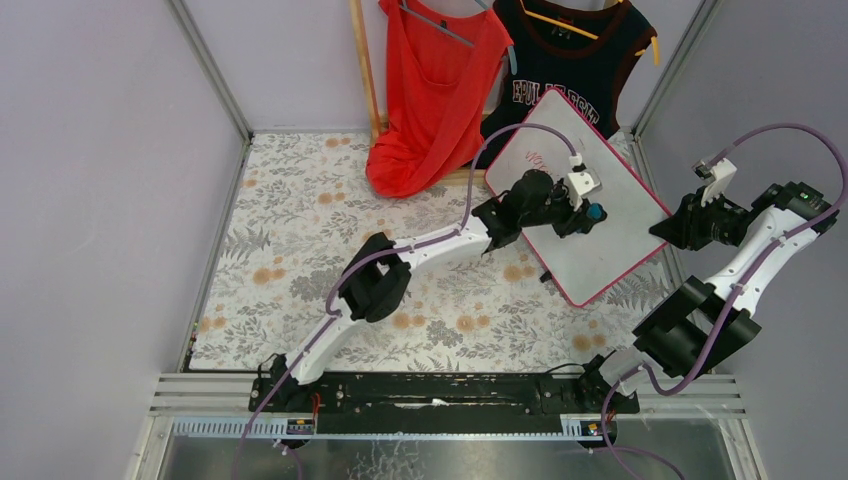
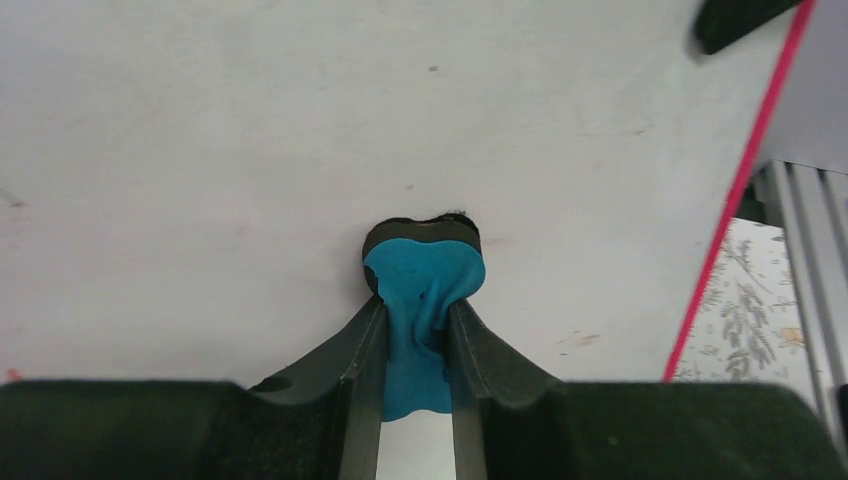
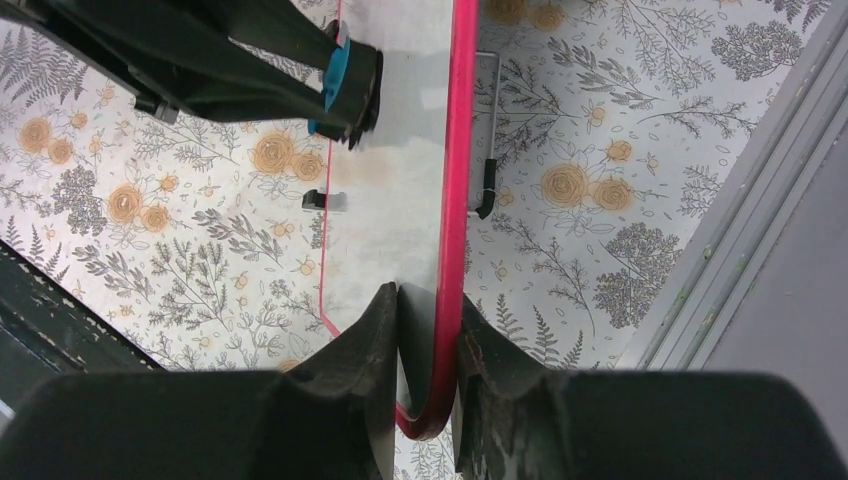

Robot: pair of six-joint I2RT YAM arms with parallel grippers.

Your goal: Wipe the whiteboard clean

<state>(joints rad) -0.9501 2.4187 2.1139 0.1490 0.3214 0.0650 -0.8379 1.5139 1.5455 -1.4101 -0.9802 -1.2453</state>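
Note:
The whiteboard (image 1: 610, 235), white with a thin pink-red frame, lies tilted at the back right of the floral table. Faint red writing (image 1: 537, 160) shows near its far left corner. My left gripper (image 1: 585, 215) is shut on a small blue eraser (image 2: 425, 285) and presses it against the board's white face (image 2: 250, 150). My right gripper (image 1: 668, 226) is shut on the board's right corner, its fingers clamping the red frame (image 3: 452, 230). The eraser also shows in the right wrist view (image 3: 340, 85).
A red shirt (image 1: 435, 90) and a dark jersey (image 1: 570, 70) hang at the back on a wooden rack (image 1: 365, 70). Grey walls with metal rails enclose the floral table (image 1: 300, 220). The board's black feet (image 3: 487, 200) show underneath.

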